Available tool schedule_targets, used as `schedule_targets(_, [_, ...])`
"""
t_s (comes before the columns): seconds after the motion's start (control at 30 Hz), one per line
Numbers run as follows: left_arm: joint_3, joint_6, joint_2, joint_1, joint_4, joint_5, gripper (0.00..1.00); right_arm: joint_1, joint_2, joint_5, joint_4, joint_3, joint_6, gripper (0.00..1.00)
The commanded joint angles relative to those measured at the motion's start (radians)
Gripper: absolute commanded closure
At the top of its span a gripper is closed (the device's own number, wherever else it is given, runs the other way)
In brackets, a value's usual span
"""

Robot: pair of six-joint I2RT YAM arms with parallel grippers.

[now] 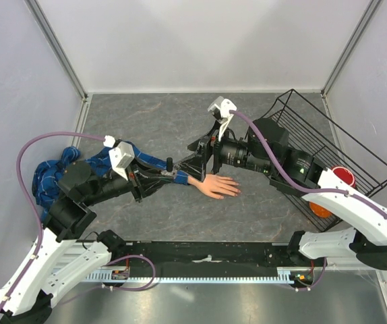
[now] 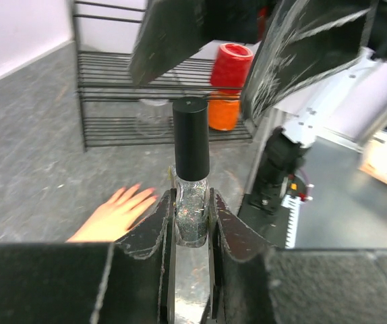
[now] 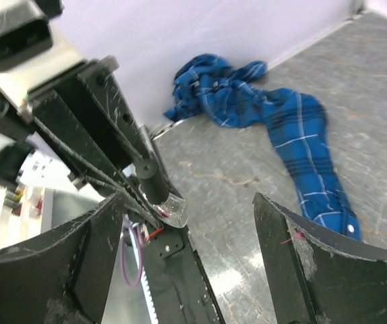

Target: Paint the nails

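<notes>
A pale mannequin hand [image 1: 219,185] lies flat on the grey worktop [image 1: 153,128], its nails [image 2: 134,190] at the fingertips painted pinkish red. At the hand's wrist, the left claw [image 2: 192,202] is clenched around a small glittery bottle [image 2: 192,226] with a black cap [image 2: 191,138]. Just beyond the wrist, the right claw [image 3: 187,202] is spread wide, its fingers on either side of the cap without touching it. A blue plaid sleeve [image 3: 301,142] trails left from the hand. Farther right of the hand stands a black wire basket [image 1: 328,142].
</notes>
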State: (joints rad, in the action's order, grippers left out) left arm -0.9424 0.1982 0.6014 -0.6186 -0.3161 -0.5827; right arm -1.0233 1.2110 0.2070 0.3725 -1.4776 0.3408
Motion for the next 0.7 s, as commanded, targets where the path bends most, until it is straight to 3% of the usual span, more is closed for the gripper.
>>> schedule_targets(0.0, [-0.003, -0.057, -0.003, -0.003, -0.009, 0.084, 0.98, -0.049, 0.027, -0.181, 0.011, -0.067, 0.058, 0.17])
schedule_targets(0.13, [-0.006, -0.054, 0.011, -0.003, -0.012, 0.086, 0.98, -0.139, 0.096, -0.343, 0.046, -0.118, 0.043, 0.32])
schedule_targets(0.17, [-0.007, -0.052, 0.009, -0.003, -0.012, 0.086, 0.98, -0.146, 0.110, -0.357, 0.057, -0.144, 0.041, 0.40])
schedule_targets(0.4, [-0.009, -0.046, -0.002, -0.003, -0.012, 0.066, 0.98, -0.182, 0.185, -0.400, 0.094, -0.204, 0.023, 0.60])
schedule_targets(0.5, [-0.016, -0.043, -0.003, -0.003, -0.002, -0.020, 0.98, -0.182, 0.156, -0.386, 0.079, -0.176, 0.004, 0.84])
schedule_targets(0.53, [-0.016, -0.037, -0.003, -0.003, 0.005, -0.051, 0.98, -0.181, 0.145, -0.364, 0.069, -0.165, -0.003, 0.99])
schedule_targets(0.67, [0.008, 0.030, -0.015, -0.003, 0.119, -0.222, 0.98, -0.159, 0.093, -0.201, 0.016, -0.080, -0.049, 1.00])
